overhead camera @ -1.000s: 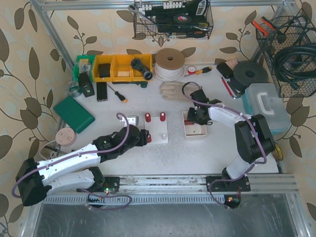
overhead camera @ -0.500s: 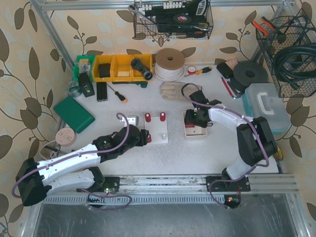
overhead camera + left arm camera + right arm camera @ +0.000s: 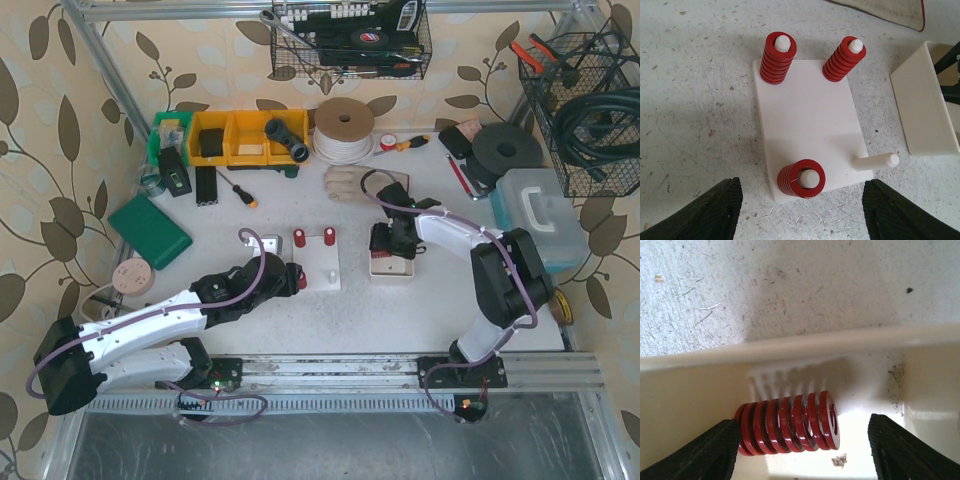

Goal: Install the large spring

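Red spring sideways in white tray, seemingly against its wall; left gripper, right gripper both unclenched

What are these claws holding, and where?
Nothing. The right gripper stands open astride the red spring in its tray; the left gripper is open by the peg board.

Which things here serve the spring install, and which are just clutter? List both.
Job: loose red spring; white tray holding it; peg board; its bare peg; right gripper, open astride the spring.
Lying about: white spool; glove; screwdriver; green case; yellow bins.
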`<state>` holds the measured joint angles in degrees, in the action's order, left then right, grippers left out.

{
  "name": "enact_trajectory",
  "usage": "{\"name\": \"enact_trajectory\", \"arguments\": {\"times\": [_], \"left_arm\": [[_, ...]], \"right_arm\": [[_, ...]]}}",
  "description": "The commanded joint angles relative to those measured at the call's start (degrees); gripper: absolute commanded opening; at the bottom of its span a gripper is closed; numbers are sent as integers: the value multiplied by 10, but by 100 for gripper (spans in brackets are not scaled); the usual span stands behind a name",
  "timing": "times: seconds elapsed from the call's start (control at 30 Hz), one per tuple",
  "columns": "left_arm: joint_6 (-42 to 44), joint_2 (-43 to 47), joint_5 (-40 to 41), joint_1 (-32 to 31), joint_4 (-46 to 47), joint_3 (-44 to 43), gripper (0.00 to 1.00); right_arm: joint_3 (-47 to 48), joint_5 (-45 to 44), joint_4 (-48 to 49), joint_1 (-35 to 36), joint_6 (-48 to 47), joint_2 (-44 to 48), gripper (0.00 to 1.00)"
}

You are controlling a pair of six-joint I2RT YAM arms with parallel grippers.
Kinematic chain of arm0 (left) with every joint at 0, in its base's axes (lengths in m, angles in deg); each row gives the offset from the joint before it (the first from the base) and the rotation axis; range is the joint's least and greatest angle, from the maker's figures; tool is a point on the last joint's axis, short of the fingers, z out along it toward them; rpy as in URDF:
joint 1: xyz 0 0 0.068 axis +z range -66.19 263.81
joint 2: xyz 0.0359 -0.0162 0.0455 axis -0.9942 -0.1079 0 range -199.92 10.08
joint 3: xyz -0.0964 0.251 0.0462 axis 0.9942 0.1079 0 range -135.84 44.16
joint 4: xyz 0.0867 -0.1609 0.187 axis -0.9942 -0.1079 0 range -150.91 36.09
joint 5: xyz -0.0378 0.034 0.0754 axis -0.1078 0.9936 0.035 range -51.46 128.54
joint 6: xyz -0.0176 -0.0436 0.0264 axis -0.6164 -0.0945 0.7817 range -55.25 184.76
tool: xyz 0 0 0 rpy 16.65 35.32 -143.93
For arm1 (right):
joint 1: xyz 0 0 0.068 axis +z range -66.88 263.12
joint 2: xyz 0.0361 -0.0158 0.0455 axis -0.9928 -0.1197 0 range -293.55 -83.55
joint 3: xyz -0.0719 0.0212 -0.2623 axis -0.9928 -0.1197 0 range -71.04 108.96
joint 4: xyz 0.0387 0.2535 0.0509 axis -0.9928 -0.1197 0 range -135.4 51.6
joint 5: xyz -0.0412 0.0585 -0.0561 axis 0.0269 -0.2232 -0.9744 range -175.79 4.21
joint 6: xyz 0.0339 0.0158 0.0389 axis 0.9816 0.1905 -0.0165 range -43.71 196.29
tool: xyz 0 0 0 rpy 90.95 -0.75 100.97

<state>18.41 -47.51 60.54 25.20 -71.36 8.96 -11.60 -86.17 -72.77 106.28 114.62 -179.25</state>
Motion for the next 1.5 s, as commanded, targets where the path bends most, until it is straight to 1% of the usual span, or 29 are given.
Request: {"name": "enact_trajectory", "arguments": {"times": [0.0,0.13,0.4,0.5,0.6,0.7,0.9,1.07,1.17,1.23,1.3,1.47], "left_arm": [[5,1,8,-5,9,-22,70],[5,1,7,-5,7,-22,70],[4,2,8,-5,8,-21,70],[3,4,9,-5,8,-21,70],[3,4,9,-5,8,-20,70],[3,6,9,-5,7,-19,69],[2,6,9,-5,8,-19,69],[1,6,10,-5,7,-18,69],[1,4,11,-5,7,-20,69],[1,2,12,-5,4,-21,69],[0,1,12,-5,4,-22,70],[-1,3,14,-5,3,-22,70]], "right_arm": [[15,-26,-48,11,2,-26,71],[26,-70,-73,11,-3,-24,71],[44,-115,-100,11,-15,-4,71],[45,-106,-93,10,-12,-1,69],[40,-77,-70,11,-7,-3,64],[46,-69,-65,15,-9,-12,60],[43,-64,-58,23,-24,-25,59],[39,-59,-54,23,-36,-37,57],[36,-58,-51,24,-39,-42,52],[36,-58,-51,26,-41,-44,47],[36,-64,-51,28,-42,-44,44],[32,-73,-54,29,-42,-48,42]]}}
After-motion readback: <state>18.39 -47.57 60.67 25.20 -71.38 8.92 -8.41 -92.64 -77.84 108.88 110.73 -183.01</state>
